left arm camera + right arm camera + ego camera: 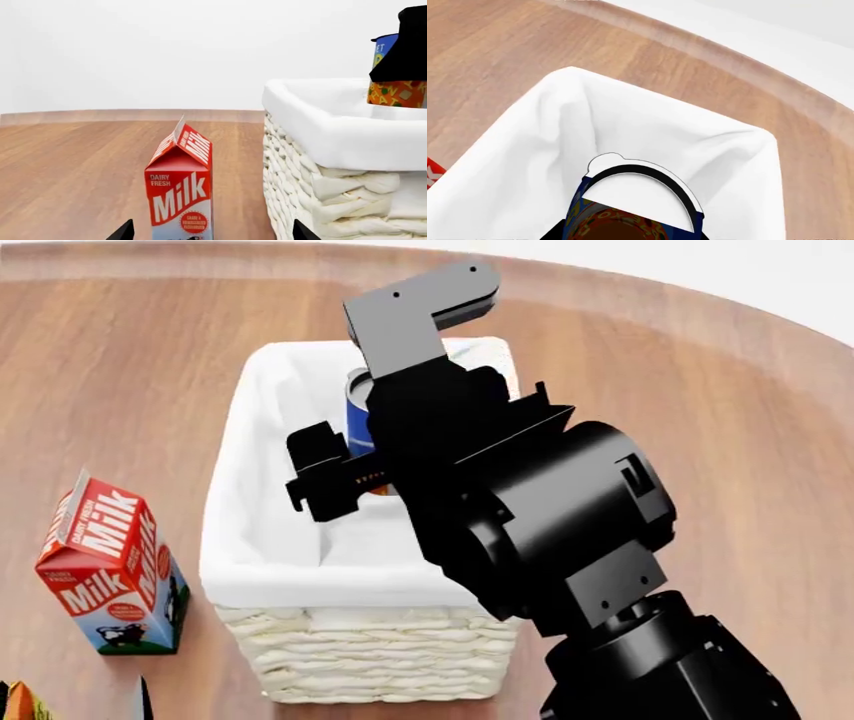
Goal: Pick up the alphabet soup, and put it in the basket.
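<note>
The alphabet soup (pixel 356 405), a blue and yellow can with an orange base, is held upright by my right gripper (pixel 363 445) over the inside of the basket (pixel 254 570). In the left wrist view the can (pixel 395 92) sits at rim height, its base hidden behind the basket's white cloth rim (pixel 347 135), with the black right gripper (pixel 408 47) on it. In the right wrist view the can (pixel 627 200) fills the gap between the jaws of the right gripper (pixel 627 236), above the white lining (pixel 647 125). My left gripper (pixel 212 236) is open and empty, low beside the basket.
A red and white milk carton (pixel 114 575) stands left of the basket, right in front of my left gripper in the left wrist view (pixel 180 190). An orange item (pixel 14 703) shows at the head view's bottom left corner. The wooden table (pixel 747 420) curves round behind the basket.
</note>
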